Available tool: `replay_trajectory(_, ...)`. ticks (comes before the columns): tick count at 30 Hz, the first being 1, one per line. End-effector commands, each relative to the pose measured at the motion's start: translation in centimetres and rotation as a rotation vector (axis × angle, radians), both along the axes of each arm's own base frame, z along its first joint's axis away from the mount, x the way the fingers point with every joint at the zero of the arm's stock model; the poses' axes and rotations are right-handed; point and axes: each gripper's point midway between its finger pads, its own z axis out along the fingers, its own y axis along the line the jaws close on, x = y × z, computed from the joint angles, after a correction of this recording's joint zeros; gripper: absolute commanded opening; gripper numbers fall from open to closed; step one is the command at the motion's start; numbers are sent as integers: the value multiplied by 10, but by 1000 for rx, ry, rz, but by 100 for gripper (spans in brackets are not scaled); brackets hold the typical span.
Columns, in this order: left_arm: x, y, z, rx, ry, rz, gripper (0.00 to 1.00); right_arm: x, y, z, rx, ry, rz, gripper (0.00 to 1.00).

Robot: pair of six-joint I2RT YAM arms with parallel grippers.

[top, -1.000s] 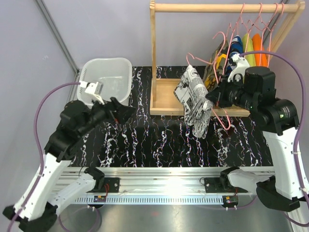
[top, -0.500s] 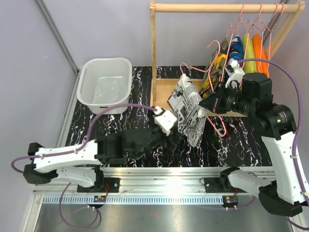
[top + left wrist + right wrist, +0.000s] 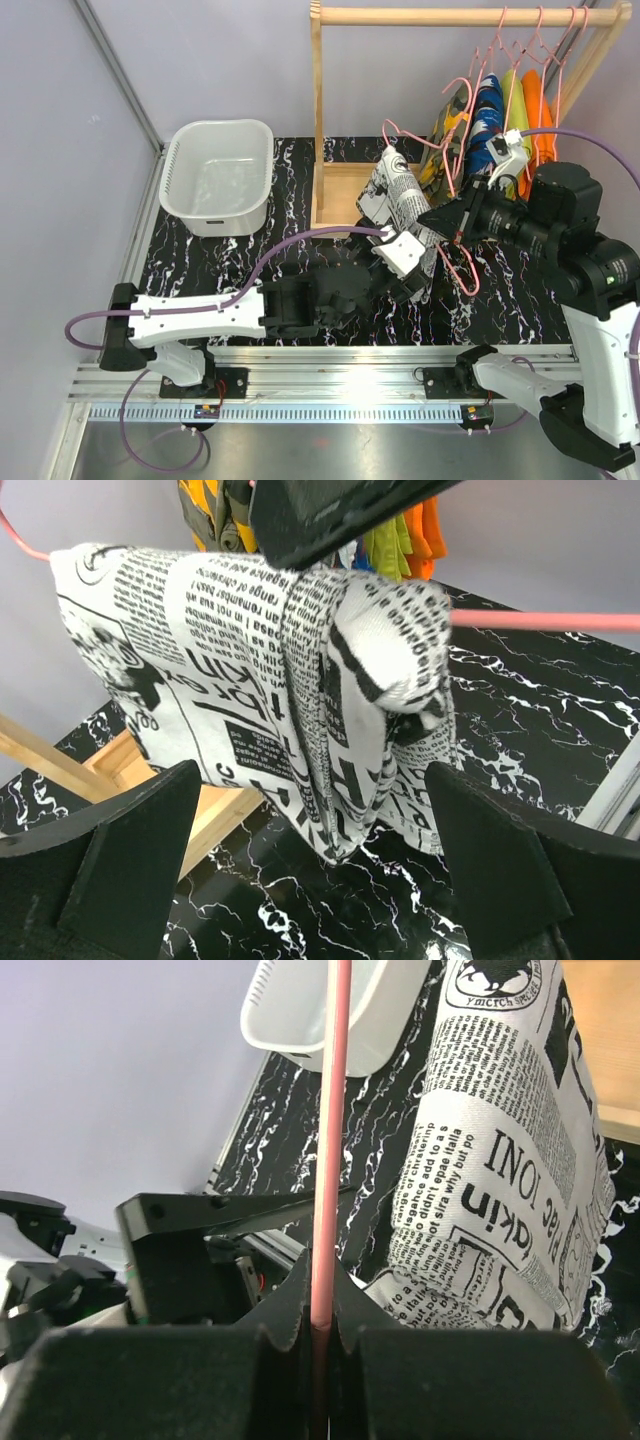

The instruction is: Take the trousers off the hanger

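The black-white print trousers (image 3: 398, 192) hang folded over a pink hanger (image 3: 463, 264), off the rail and above the mat. My right gripper (image 3: 441, 219) is shut on the hanger's wire (image 3: 331, 1110), with the trousers (image 3: 500, 1150) to its left. My left gripper (image 3: 408, 286) is open around the trousers' lower part. In the left wrist view its fingers (image 3: 140, 820) stand wide on both sides of the hanging cloth (image 3: 250, 670) without touching it. The camouflage trousers (image 3: 452, 118) and blue trousers (image 3: 487, 105) hang on the rail.
A wooden rack (image 3: 319, 120) with a base tray stands at the back. Plain lime-green (image 3: 513, 92) and orange (image 3: 533, 100) garments hang at its right end. A white basket (image 3: 218, 175) sits at the back left, and it also shows in the right wrist view (image 3: 365, 1010).
My left arm swung from beside the basket to the right and now reaches to the print trousers' lower part. My right gripper shifted the hanger with the trousers slightly toward the front.
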Motion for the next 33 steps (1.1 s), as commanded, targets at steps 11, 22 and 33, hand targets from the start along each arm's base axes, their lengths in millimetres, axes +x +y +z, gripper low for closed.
replay_trajectory(11, 29, -13, 48, -202, -39, 38, 99, -50, 12, 91, 211, -262, 174, 0)
replay_trajectory(22, 32, -9, 60, -220, -67, 46, 0, -55, 6, 80, 193, -256, 153, 0)
replay_trajectory(33, 37, 50, 110, -341, -94, 180, 0, -25, -9, 7, 42, -177, 18, 0)
